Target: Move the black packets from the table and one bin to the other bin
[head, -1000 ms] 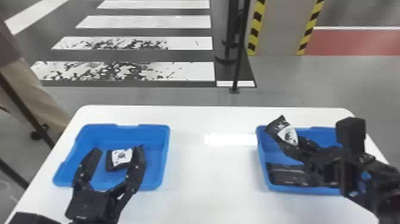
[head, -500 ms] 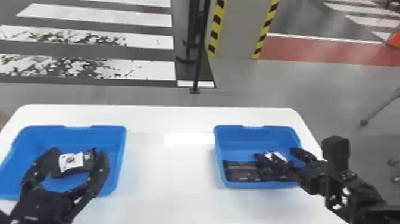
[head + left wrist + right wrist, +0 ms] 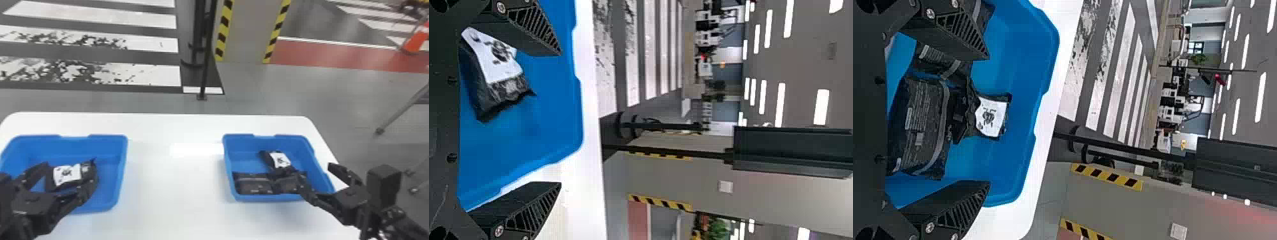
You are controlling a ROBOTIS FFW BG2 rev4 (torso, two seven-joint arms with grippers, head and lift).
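Near the table's [image 3: 175, 198] far left corner, the left bin [image 3: 108, 139] holds one white-labelled packet [image 3: 67, 175]. The left gripper [image 3: 69, 163] stands over it, jaws spread; the packet lies between them, ungripped, nearer one jaw in the left wrist view. Toward the table's far right corner, the right bin [image 3: 236, 139] holds flat black packets [image 3: 255, 184] along its near wall, a labelled packet [image 3: 280, 159] resting against them. The right gripper [image 3: 312, 171], at that bin's right edge, has jaws spread and nothing pinched, one outside the rim.
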